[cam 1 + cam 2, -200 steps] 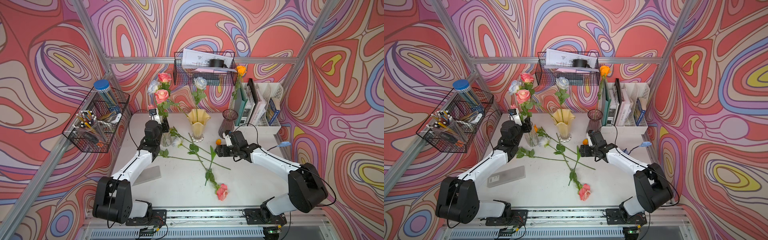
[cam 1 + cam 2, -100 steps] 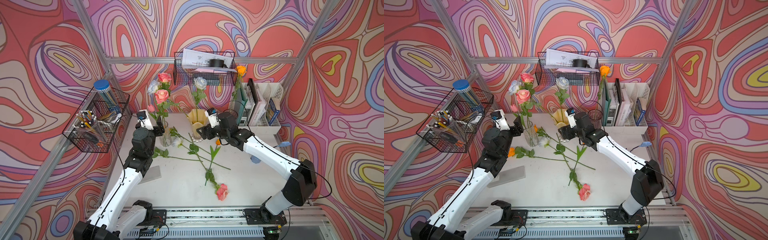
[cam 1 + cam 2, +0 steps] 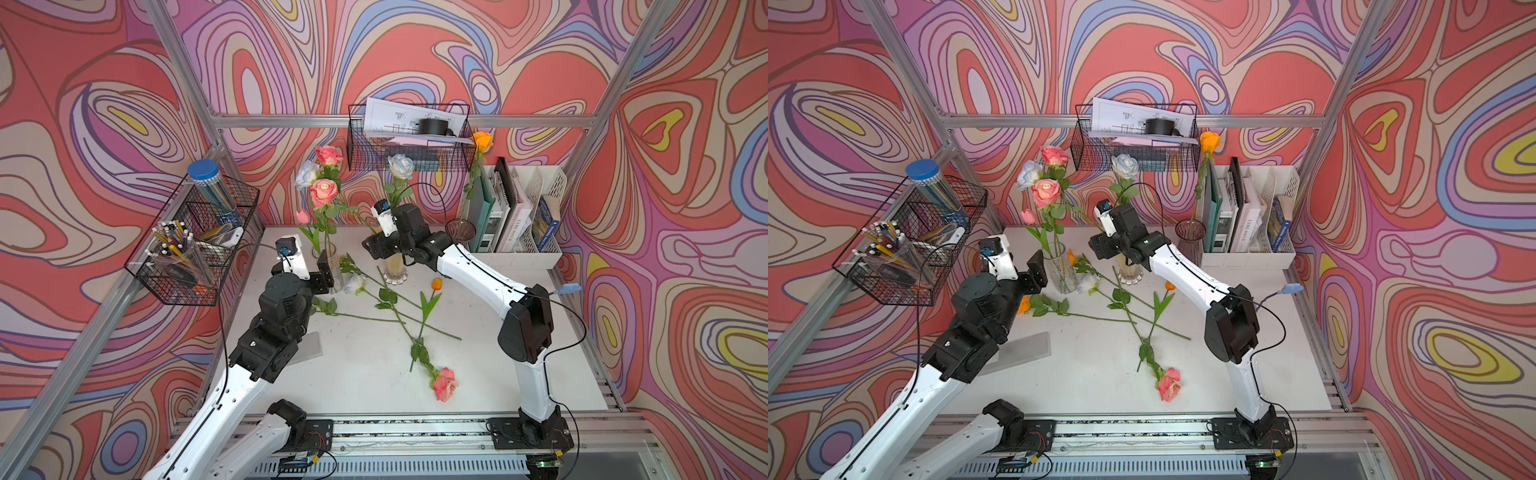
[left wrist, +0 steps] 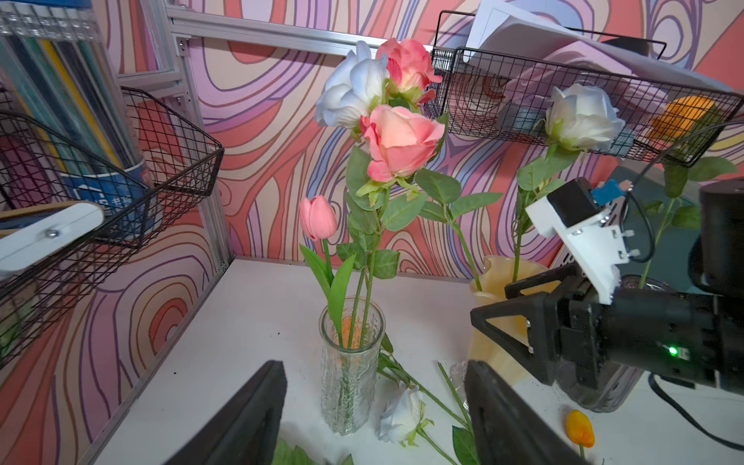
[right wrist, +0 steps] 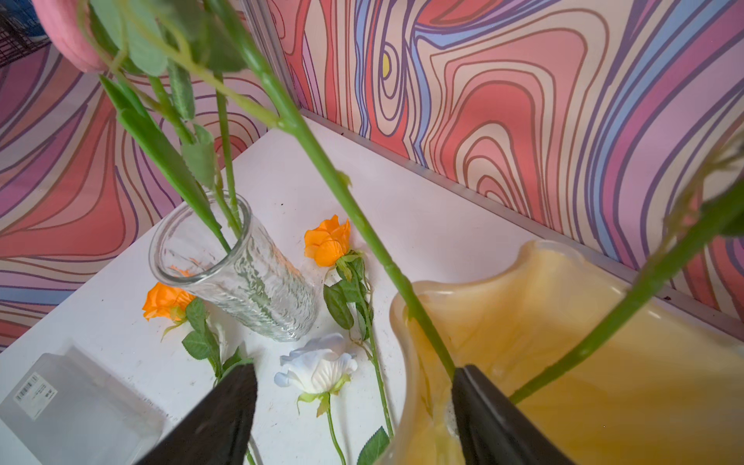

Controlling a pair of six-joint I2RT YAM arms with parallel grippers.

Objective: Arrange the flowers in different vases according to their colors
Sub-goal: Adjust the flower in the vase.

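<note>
- Both empty: left tool (image 4: pixel 372 374) spread before the clear vase (image 5: pixel 249 277); right tool (image 5: pixel 354 372) spread over the yellow vase (image 5: pixel 563 322).
- Between placements, I'd say; next, close the right tool on a stem standing in the yellow vase.

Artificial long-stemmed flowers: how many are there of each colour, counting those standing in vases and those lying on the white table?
Pink-coral flowers: 4
White-pale blue roses: 3
Orange flowers: 4
Total: 11
</note>
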